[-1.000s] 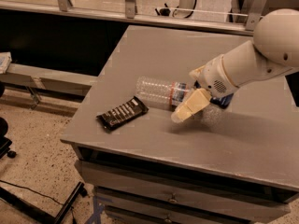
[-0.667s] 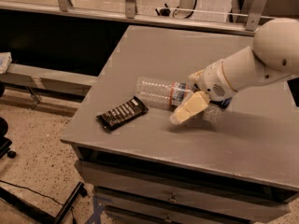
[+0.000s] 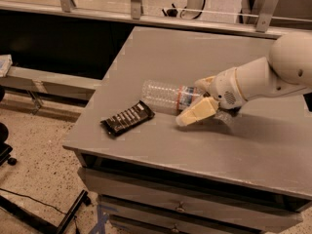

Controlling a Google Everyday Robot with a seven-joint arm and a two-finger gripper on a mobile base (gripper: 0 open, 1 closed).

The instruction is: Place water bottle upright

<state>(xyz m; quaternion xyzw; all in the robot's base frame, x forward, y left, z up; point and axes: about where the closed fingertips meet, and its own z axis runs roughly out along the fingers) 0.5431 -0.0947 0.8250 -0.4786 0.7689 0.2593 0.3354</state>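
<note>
The water bottle (image 3: 163, 93) is a clear ribbed plastic bottle lying on its side near the middle of the grey table (image 3: 185, 48). Its base points left and its label band (image 3: 182, 98) and neck point right. My gripper (image 3: 190, 101), cream coloured on a white arm (image 3: 253, 79), comes in from the right. It sits at the bottle's neck end, just past the label band, low on the table. The bottle's cap is hidden by the gripper.
A black snack bar wrapper (image 3: 127, 119) lies left of the bottle, near the table's front left corner. The table's front edge (image 3: 175, 162) has drawers below it. A rail with metal posts (image 3: 136, 4) runs along the far side. The floor drops away at the left.
My arm has shifted slightly at the bottle's neck end. The bottle still lies on its side in the same place, and the black wrapper has not moved.
</note>
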